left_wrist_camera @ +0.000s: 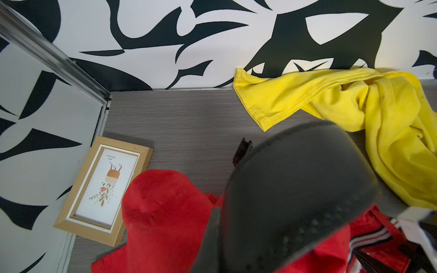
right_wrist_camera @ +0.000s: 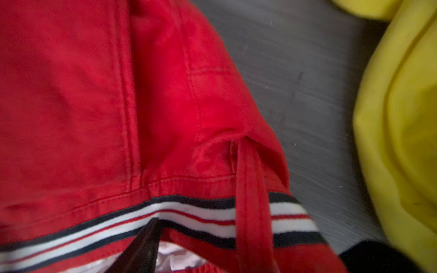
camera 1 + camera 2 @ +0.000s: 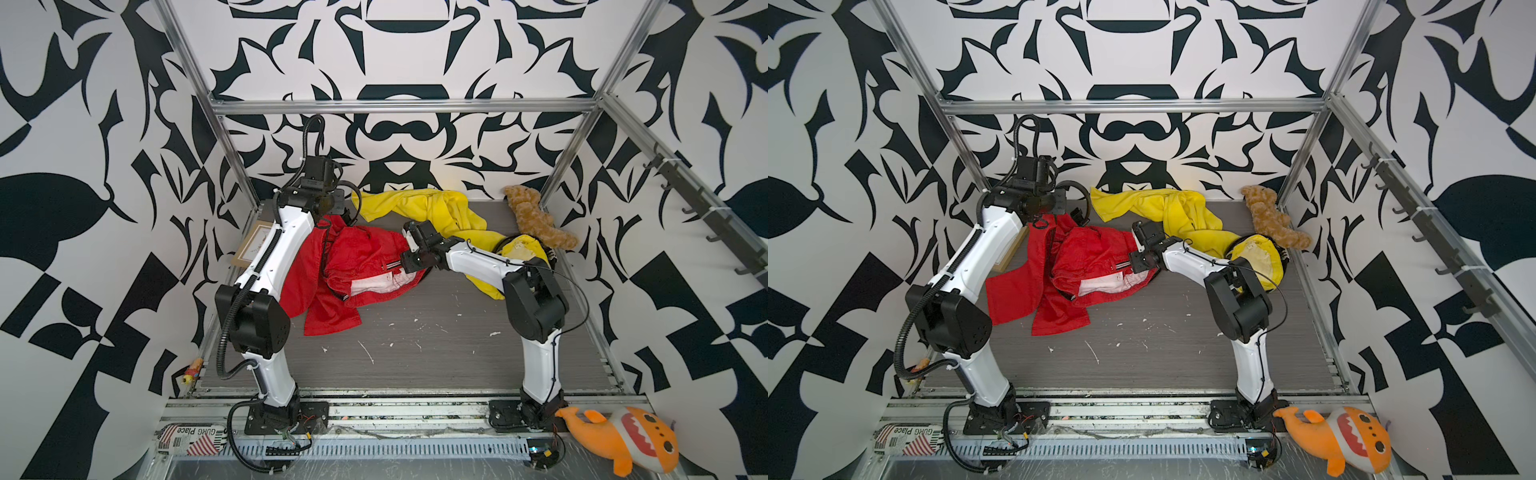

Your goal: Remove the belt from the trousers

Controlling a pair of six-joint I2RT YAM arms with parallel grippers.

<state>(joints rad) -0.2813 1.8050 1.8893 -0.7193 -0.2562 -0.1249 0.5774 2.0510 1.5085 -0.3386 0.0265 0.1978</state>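
The red trousers (image 3: pixel 357 257) (image 3: pixel 1088 257) lie crumpled at mid-table, with striped trim along the waistband (image 2: pixel 94 229). The yellow trousers (image 3: pixel 436 208) (image 3: pixel 1175 208) sprawl behind them. A black belt (image 1: pixel 295 189) arches close in front of the left wrist camera, and its loop (image 3: pixel 1075 187) shows in a top view. My left gripper (image 3: pixel 338 208) (image 3: pixel 1065 205) hovers over the far left part of the red pair, shut on the belt. My right gripper (image 3: pixel 405 259) (image 2: pixel 254 236) stands open over the red waistband, its fingers either side of a red belt loop (image 2: pixel 250 189).
A wooden picture frame (image 3: pixel 253 245) (image 1: pixel 101 189) lies at the back left beside the red fabric. A brown teddy (image 3: pixel 536 216) sits in the back right corner. An orange plush (image 3: pixel 623 440) lies off the table at the front right. A hook rail (image 3: pixel 706 216) lines the right wall.
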